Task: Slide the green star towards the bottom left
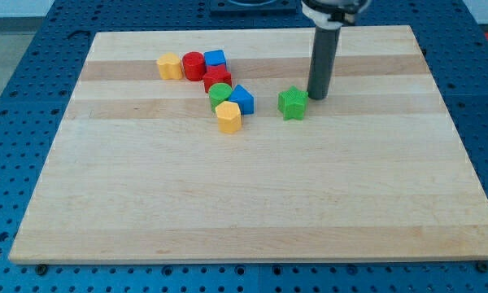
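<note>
Green star (292,103): a small, bright green block with a star-shaped outline, lying flat on the wooden board in its upper half, slightly toward the view's right of centre. My tip (317,98) stands just beside its upper right edge.

A pale wooden board (252,203) lies on a blue perforated table (32,65), evenly lit.
</note>
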You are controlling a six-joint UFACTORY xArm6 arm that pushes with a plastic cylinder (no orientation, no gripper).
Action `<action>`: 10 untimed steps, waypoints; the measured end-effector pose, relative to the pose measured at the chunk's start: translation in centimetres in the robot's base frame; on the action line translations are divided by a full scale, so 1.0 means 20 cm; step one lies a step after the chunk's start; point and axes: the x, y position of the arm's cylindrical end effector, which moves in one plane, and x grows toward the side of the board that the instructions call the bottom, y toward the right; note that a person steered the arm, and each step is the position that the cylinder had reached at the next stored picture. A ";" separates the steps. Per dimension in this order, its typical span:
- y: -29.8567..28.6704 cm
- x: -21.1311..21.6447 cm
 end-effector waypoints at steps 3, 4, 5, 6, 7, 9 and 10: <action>-0.17 0.23; -0.01 0.07; -0.02 -0.08; -0.28 -0.07; -0.50 0.08; -0.70 0.45; -0.63 0.44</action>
